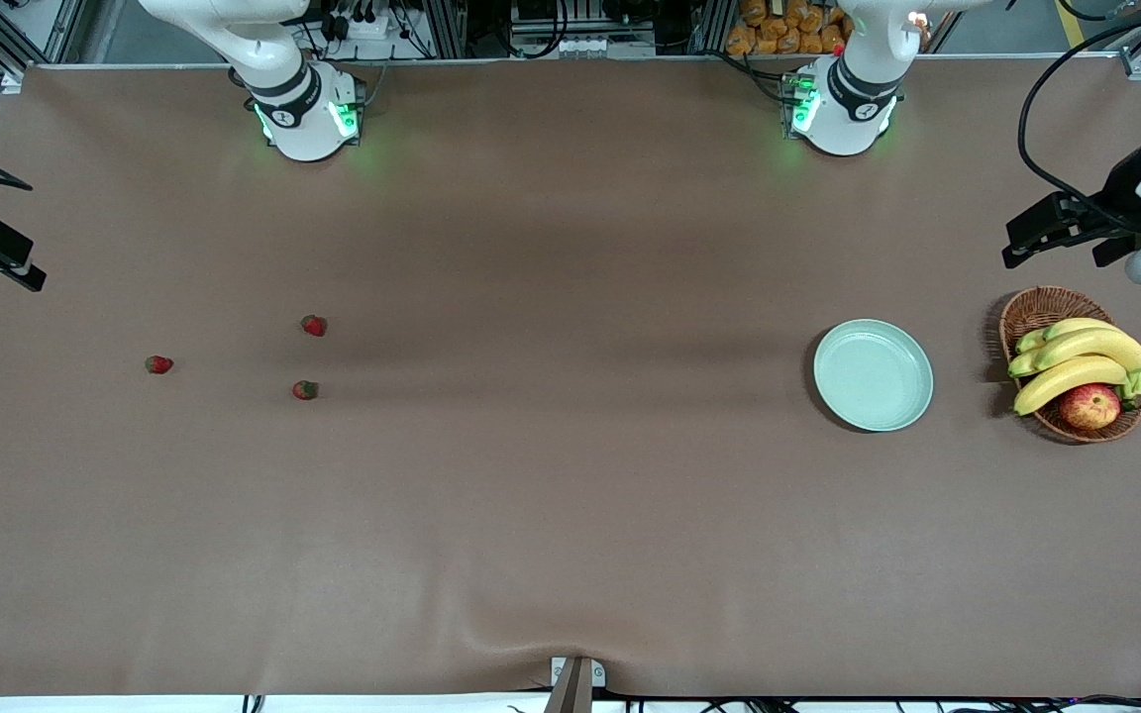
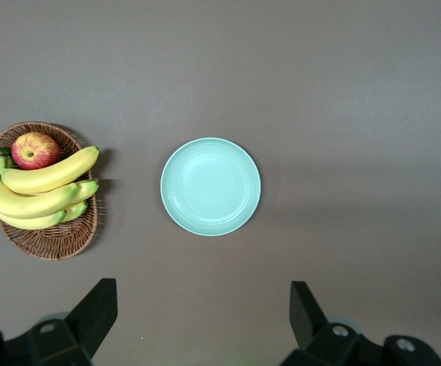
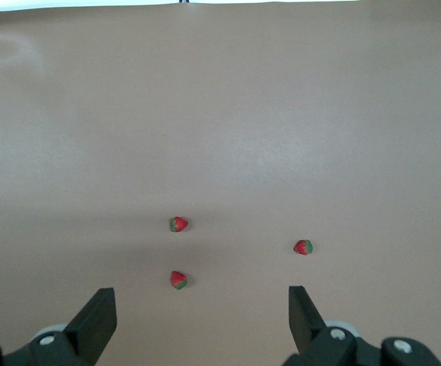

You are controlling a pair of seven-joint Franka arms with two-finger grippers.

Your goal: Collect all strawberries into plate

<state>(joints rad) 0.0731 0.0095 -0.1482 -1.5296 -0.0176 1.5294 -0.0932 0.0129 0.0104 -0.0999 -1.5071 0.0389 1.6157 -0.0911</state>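
three strawberries sit loose on the brown table cover toward the right arm's end, well apart from the plate, which lies empty at the left arm's end just beside the wicker basket of bananas and an apple. one strawberry lies farthest from the front camera, a second strawberry sits nearer to that camera, and the third strawberry lies out toward the table's edge.

nothing collected yet, so the job in hand looks like the first pick. the right gripper hangs high over the berry patch, jaws spread wide, holding nothing. the left gripper hangs over the plate area, equally wide open and empty, waiting.

to do this well, i'd say drop straight over one berry, centre it between the fingers, and close gently, since these are tiny and could roll or squash. the two closer berries are near each other, so come down clear of the neighbour. the carry to the plate is long; a handover or a reach across may be needed.

hard to make out: in the front view both grippers are cut off at the frame edges, and the berries are too small to tell which way each leafy top points.
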